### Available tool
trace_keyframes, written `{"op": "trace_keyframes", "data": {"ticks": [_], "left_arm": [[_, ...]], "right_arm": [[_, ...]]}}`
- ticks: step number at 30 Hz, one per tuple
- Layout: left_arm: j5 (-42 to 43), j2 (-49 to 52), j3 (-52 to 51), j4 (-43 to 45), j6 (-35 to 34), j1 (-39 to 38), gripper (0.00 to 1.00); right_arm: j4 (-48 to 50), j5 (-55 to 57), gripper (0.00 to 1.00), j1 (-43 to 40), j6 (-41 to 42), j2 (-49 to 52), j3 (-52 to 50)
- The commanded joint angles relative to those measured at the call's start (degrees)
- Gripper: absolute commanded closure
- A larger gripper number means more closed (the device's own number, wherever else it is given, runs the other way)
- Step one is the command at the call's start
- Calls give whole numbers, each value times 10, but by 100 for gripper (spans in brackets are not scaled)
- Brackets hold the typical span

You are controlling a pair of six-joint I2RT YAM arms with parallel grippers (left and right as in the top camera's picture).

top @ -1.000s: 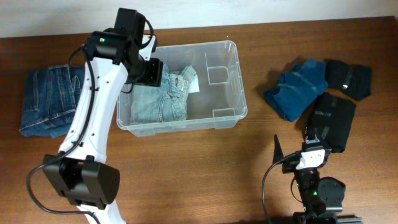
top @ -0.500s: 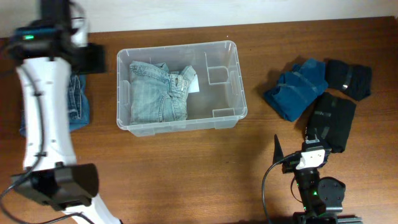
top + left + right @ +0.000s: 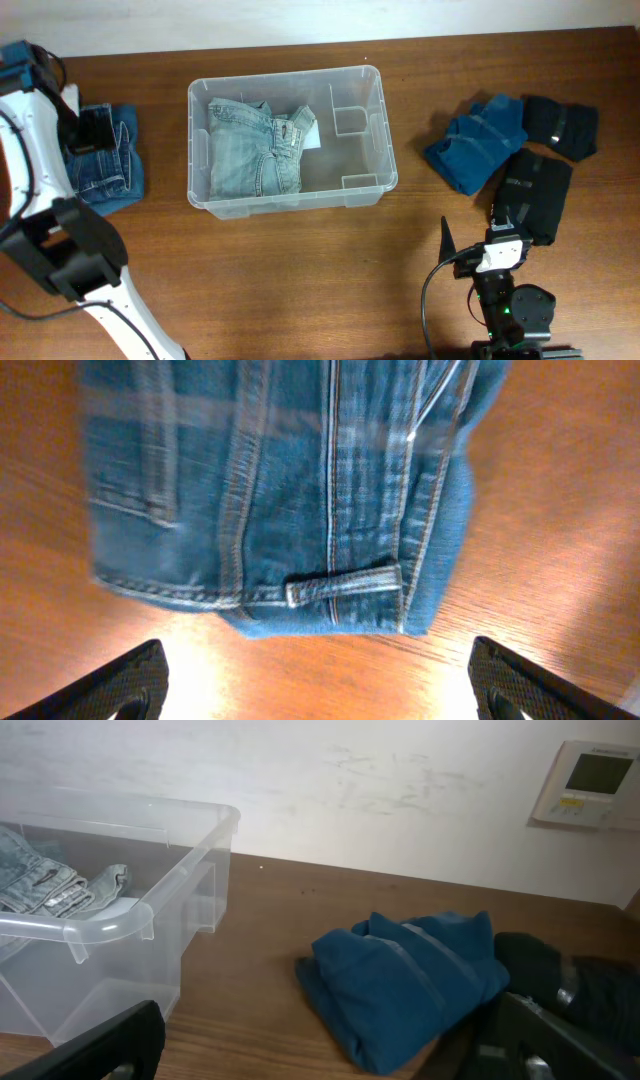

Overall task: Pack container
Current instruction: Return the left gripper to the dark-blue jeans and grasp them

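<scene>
**Left arm off the tub, now over the next jeans**

- The container [image 3: 290, 206] sits mid-table toward the back edge. It is clear rigid plastic with rounded corners, a rolled rim and moulded notches on the right inner wall. It hasn't shifted.
- Pale stonewashed jeans [image 3: 250, 150] lie folded in its left half. The right half is bare, with a white label [image 3: 313, 138] showing on the base.
- A second ago my left arm was over those pale jeans. It has since swung clear to the table's [image 3: 300, 285] left edge. I read that as one garment packed and the next pick lining up.
- The left gripper [image 3: 320, 680] hangs over the dark blue jeans [image 3: 300, 490] with its jaws spread wide, holding nothing. The denim is heavy, with pale double seams and a belt loop [image 3: 345, 586] at the fold. It is limp stuff and likely to sag when lifted.
- The right gripper [image 3: 320, 1055] is unmoved near the front edge, wide open and empty.
- Toward the right edge there is a soft folded blue garment [image 3: 478, 140] and two black pieces [image 3: 545, 150], all still outside the tub.
</scene>
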Motion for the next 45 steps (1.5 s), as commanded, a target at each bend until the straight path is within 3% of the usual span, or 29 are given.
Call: {"op": "trace_keyframes", "data": {"ticks": [1,11,27,28,30,33,35,38,45], "left_arm": [[-1,35,7,-2,41,12,5],[27,80,7,37,67,49,5],[54,129,1,87,93,45,6],[54,131,-1,89,93,45,11],[57,136,-1,87,92,45,31],[87,147,-1,81,92,45,70],[100,155,-1,78,92,45,76],[99,160,-1,71,92,43,99],[113,160,68,-5,30,42,99]], "right_arm": [[-2,5,2,3,7,-4,-4],[-2,5,2,3,7,-4,-4],[-2,5,1,3,7,-4,-4],[-2,5,2,3,7,-4,-4],[-2,5,2,3,7,-4,-4],[-2,5,2,3,7,-4,-4],[-2,5,2,3,7,-4,-4],[-2,5,2,3,7,-4,-4],[-2,5,2,3,7,-4,-4]]}}
